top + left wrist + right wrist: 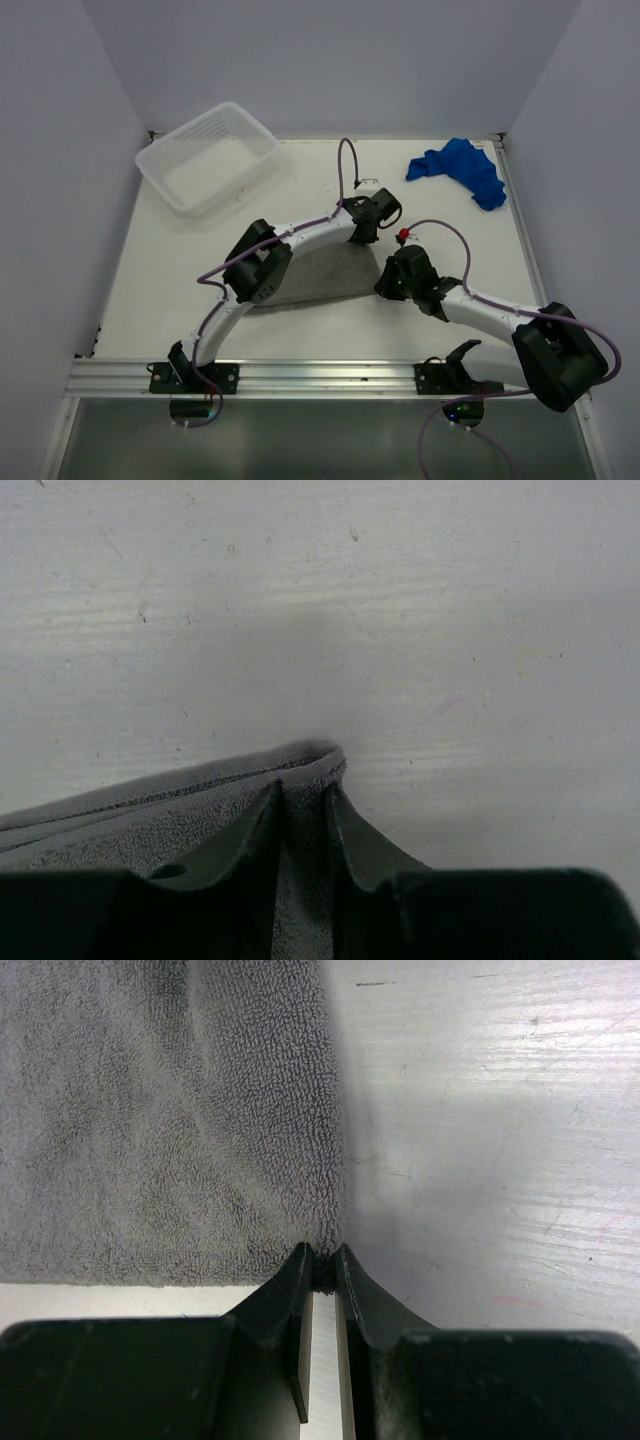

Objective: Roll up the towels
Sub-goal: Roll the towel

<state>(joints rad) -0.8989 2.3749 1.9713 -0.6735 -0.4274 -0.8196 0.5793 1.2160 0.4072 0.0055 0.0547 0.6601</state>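
Left gripper (303, 792), right gripper (321, 1256) — both clamped.

A translucent white ribbed basket (208, 157) sits askew at the far left corner of the white table (330, 320), open side up. A metal rail (320, 375) runs along the table's near edge.

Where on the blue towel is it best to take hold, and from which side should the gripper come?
The blue towel lies crumpled in the far right corner, close to the right wall. Its left end sticks out toward bare table, so probably pinch that end from above, coming from the left.
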